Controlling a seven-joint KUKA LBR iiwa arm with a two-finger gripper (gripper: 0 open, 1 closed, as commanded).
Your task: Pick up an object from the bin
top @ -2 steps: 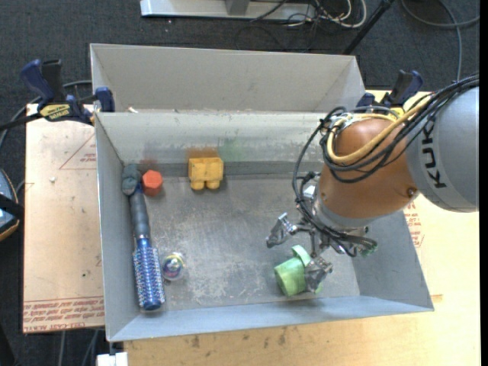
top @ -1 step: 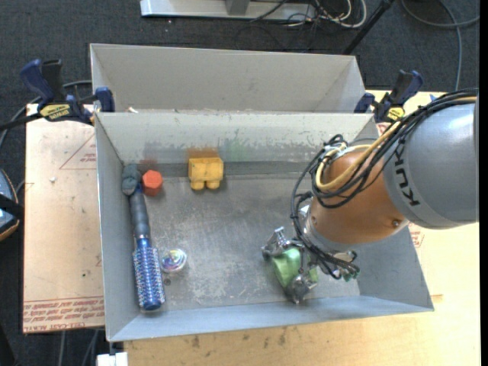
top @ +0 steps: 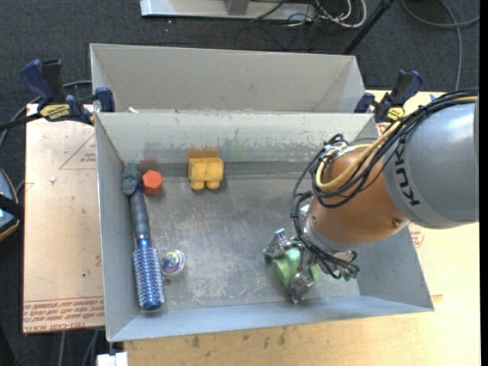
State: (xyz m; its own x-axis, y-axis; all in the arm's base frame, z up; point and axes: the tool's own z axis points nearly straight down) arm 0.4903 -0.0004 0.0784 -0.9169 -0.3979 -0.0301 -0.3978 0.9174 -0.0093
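Blue hairbrush (top: 143, 246), orange cap (top: 152, 181), yellow block (top: 205, 171)

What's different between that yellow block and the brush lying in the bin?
The yellow block is short and chunky; the brush is long and thin. The block is all yellow; the brush has a grey handle and blue bristles. The block sits by the back wall; the brush lies along the view's left side, bristles toward the front. Both lie on the bin floor, away from the gripper.

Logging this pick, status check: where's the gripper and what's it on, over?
Gripper low in the bin's lower right corner. Green lump right at it. Blue hairbrush, yellow block well clear to the left.
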